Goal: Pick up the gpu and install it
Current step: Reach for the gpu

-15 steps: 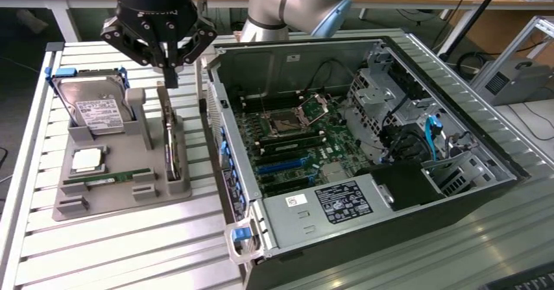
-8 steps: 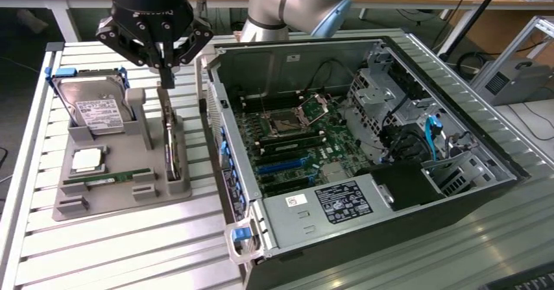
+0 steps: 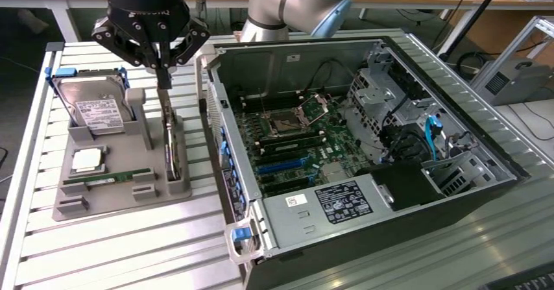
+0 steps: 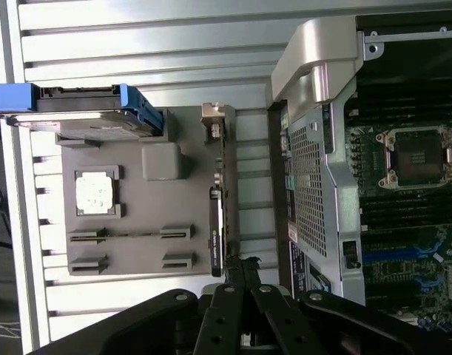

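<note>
The gpu (image 3: 173, 144) stands on edge in a slot of the grey fixture (image 3: 113, 202) on the table (image 3: 130, 251), just beside the open computer case (image 3: 286, 60); upright, I judge, so its top edge can be pinched; my hand (image 3: 162, 69) hangs over one end, closed together, apparently holding nothing; the fixture also carries a hard drive (image 3: 97, 111), a processor chip (image 3: 88, 160) and a RAM stick (image 3: 108, 178).

- White label on the hard drive (image 3: 98, 116): print too small to read.
- Black label on the computer case (image 3: 344, 202): illegible from here.
- Tiny marking on the gpu (image 4: 216, 235): unreadable.
</note>
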`<state>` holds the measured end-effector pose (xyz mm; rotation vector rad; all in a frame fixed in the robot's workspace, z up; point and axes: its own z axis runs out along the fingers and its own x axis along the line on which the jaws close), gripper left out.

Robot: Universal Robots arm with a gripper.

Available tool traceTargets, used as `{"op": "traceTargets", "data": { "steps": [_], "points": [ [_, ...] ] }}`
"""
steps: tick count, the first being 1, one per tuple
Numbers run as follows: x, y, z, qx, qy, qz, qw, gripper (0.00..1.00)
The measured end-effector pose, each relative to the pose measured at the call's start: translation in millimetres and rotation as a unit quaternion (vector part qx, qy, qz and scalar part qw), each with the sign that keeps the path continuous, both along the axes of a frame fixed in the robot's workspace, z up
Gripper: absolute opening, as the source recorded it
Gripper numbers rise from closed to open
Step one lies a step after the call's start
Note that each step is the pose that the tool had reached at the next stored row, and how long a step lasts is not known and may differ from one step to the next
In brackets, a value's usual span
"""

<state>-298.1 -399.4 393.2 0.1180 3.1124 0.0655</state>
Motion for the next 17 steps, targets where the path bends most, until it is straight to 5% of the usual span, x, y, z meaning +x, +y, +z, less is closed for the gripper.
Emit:
{"op": "traceTargets", "data": {
  "steps": [17],
  "points": [
    [-11.9, -0.1, -0.1, -0.0006, 0.0000, 0.000, 1.0000, 0.11]
  ]
}}
